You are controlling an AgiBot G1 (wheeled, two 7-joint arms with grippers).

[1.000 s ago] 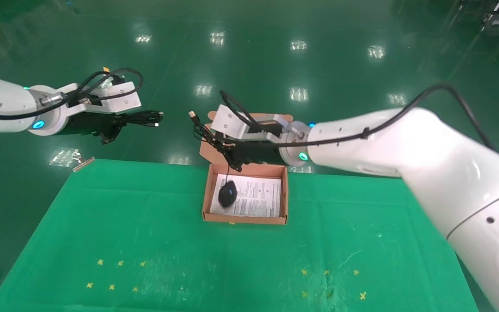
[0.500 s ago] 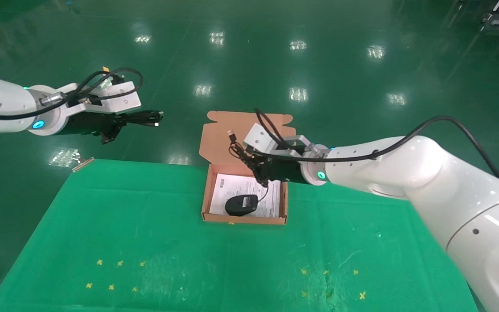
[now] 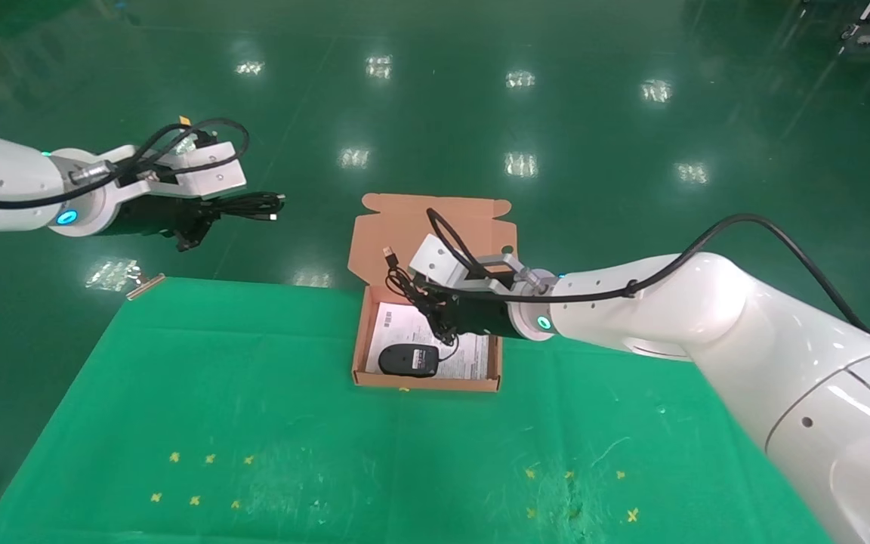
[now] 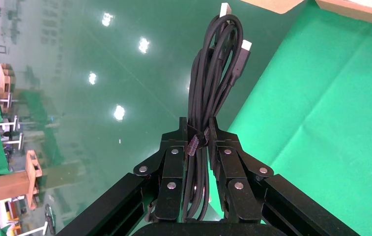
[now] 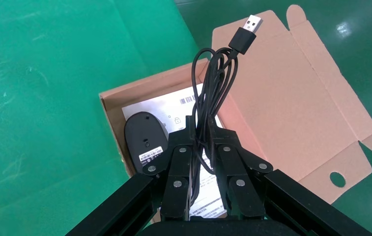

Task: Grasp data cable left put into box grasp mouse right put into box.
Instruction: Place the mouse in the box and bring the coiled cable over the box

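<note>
Left gripper (image 3: 201,215): raised over the floor, beyond the left far corner of the table; fingers (image 4: 174,162) closed tight around the data cable, seen clearly in the left wrist view.
Data cable (image 3: 250,205): held in the air as one long bundle, sticking out past the fingertips toward the box, plugs at the free end; well apart from the box.
Right gripper (image 3: 435,317): low above the back part of the box; fingers (image 5: 225,162) pressed together on the mouse cord.
Mouse cord (image 5: 213,83): looped bunch rising out of the fingers, USB plug at the free end, above the open lid.
Mouse (image 3: 408,360): lying inside the box, on the white sheet, in the front left part, underside with label turned up; not touched by the fingers, only joined through the cord.
Box (image 3: 427,381): open, at the far middle of the green table (image 3: 329,453); lid (image 3: 405,234) folded back past the table edge.
</note>
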